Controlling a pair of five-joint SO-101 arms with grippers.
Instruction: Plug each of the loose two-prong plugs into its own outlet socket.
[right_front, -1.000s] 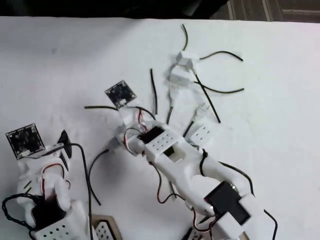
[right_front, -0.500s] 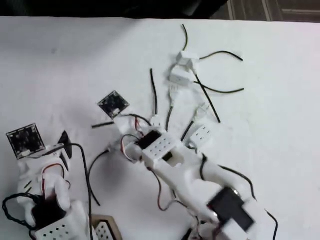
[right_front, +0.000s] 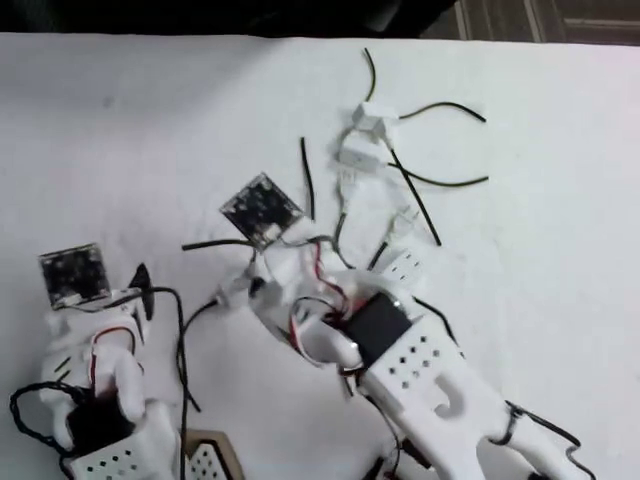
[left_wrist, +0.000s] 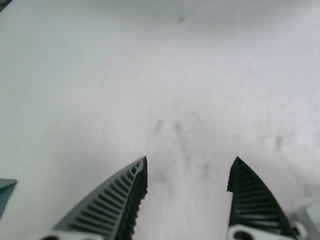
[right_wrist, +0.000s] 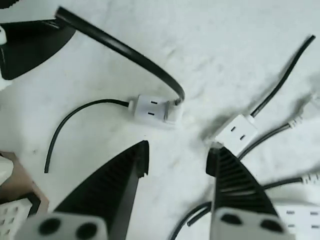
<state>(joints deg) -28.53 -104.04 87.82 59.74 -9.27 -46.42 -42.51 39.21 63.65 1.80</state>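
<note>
White cloth covers the table under both arms.

Left gripper: the jaws stand wide apart and grip nothing. Bare cloth lies between the fingers and ahead of their tips.

Right gripper: the jaws are also spread wide with nothing gripped.
- Just ahead of the gap between the tips lies a white socket block. It is flat on the cloth with its two slots facing up, apart from both fingers.
- A thin black lead runs from one end of this block.
- A thick black cable arcs down to the other end.
- A second socket block lies just beyond the tip of one finger. Whether it touches that finger cannot be told.
- A third white block sits beside the outer flank of the same finger.

In the high view, a loose plug on a black cord lies unplugged on the cloth, well apart from both pairs of jaws.
</note>
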